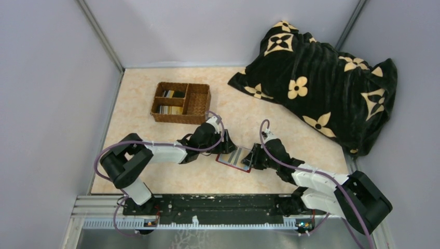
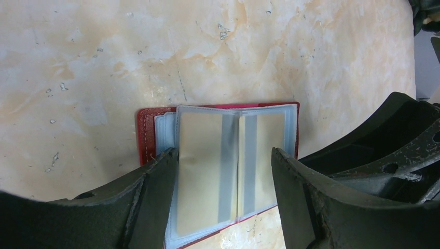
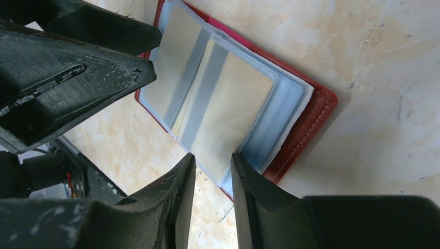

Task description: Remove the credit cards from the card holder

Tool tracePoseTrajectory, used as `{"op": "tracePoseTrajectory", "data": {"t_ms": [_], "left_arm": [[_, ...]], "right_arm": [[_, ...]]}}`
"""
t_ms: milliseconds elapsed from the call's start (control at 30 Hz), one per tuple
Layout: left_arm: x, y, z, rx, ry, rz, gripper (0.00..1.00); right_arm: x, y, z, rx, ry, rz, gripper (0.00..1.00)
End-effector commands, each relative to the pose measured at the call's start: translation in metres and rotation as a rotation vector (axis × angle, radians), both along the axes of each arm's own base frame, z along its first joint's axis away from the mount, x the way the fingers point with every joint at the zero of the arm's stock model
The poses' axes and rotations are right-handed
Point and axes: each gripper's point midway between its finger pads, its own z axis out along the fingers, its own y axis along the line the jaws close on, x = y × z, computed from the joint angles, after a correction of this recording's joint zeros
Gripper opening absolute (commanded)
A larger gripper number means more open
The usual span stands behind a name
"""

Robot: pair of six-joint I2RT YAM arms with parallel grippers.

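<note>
Lying open, red card holder [image 2: 146, 136]

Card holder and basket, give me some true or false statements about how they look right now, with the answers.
1. The card holder lies open on the table. True.
2. Its upward-facing pockets are empty. False: tan cards with grey stripes sit in them.
3. The left tool is shut. False: its fingers stand wide apart, either side of the pages.
4. Loose cards lie in the wicker basket. True.
</note>
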Motion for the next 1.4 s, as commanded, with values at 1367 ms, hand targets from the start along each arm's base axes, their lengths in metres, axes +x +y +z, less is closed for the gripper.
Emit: {"op": "tracePoseTrajectory", "data": {"t_ms": [1367], "left_arm": [[-0.023,0.007,-0.031,0.075,0.095,-0.054,0.72]], "right_arm": [[0.033,0.034,0.073,0.193,-0.203,0.051,0.31]]}}
